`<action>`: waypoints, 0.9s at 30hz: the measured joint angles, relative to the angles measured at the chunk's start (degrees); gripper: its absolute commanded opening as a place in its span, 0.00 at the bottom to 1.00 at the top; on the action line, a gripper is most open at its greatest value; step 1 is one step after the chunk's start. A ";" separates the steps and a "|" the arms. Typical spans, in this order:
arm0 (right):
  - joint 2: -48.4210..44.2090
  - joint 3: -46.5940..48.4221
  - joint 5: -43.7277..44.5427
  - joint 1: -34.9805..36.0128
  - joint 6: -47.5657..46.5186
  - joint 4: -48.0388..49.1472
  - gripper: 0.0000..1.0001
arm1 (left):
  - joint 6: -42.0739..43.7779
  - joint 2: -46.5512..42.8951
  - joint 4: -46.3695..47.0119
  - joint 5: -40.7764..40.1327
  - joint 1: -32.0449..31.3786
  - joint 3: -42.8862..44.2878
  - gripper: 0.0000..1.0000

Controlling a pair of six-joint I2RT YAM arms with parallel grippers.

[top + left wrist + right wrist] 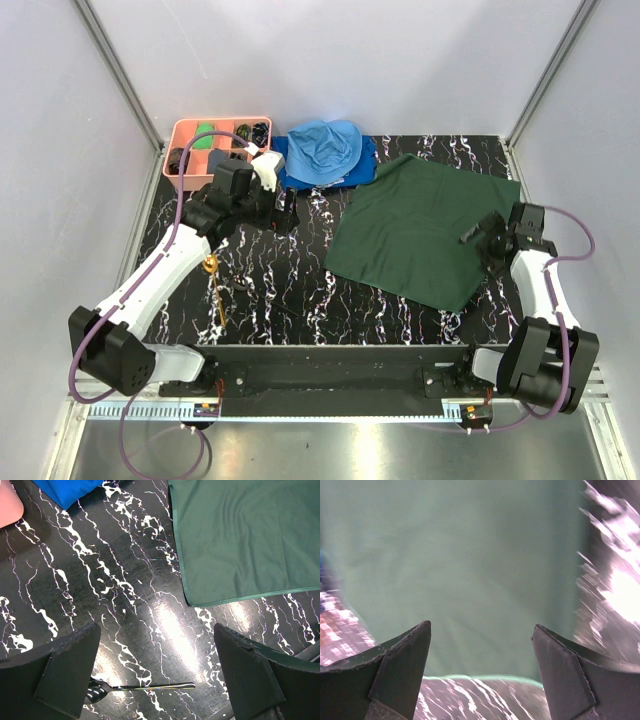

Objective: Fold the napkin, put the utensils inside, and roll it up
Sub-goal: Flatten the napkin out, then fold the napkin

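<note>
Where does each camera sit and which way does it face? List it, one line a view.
Top external: above and behind the bases, looking down on the table, napkin and pink tray; both arms show.
Left wrist: on the left arm, looking down at the table, the napkin's corner and a utensil; its open jaws frame the bottom.
Right wrist: on the right arm, looking down on the napkin's edge; its open jaws show.
Shared: all three see the napkin.

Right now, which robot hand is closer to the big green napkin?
The right. The right gripper hangs open over the napkin's right side. The left gripper, also open, is off to the napkin's left, above the bare table.
</note>
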 measured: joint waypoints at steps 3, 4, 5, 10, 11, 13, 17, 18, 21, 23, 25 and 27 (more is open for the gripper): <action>-0.92 -2.71 1.29 -2.75 0.09 -4.63 0.83 | -0.07 -0.04 0.02 0.02 0.00 0.00 0.98; -0.74 -3.02 1.31 -3.69 0.04 -5.92 0.81 | -0.09 -0.04 0.04 0.02 0.00 0.00 0.98; -0.37 -3.08 1.31 -4.70 -0.13 -6.97 0.79 | -0.20 -0.04 0.22 0.04 0.00 -0.11 0.98; 3.58 -3.10 2.86 -7.37 -0.42 -8.37 0.68 | -0.44 -0.04 0.35 0.26 0.00 -0.74 0.98; 4.52 -3.10 3.23 -7.37 -0.48 -8.55 0.67 | -0.44 -0.04 0.37 0.28 0.00 -0.74 0.98; 6.25 -3.10 4.20 -7.32 -0.68 -8.83 0.62 | -0.46 -0.04 0.46 0.35 0.00 -0.74 0.98; 8.92 -3.10 5.29 -7.32 -0.85 -8.44 0.52 | -0.48 -0.04 0.55 0.50 0.00 -0.74 0.98; 9.66 -3.10 5.31 -7.32 -0.83 -8.09 0.51 | -0.48 -0.04 0.55 0.57 0.00 -0.74 0.98; 12.17 -3.10 5.44 -7.32 -0.83 -7.04 0.45 | -0.52 -0.04 0.59 0.70 0.00 -0.74 0.98; 13.57 -3.10 5.68 -7.32 -0.90 -6.32 0.44 | -0.61 -0.04 0.57 0.70 0.00 -0.74 0.98; 14.80 -3.10 5.81 -7.32 -0.94 -5.46 0.39 | -0.66 -0.04 0.59 0.70 0.00 -0.74 0.98; 15.89 -3.04 5.81 -7.32 -1.14 -5.07 0.15 | -0.68 -0.04 0.59 0.70 0.00 -0.74 0.98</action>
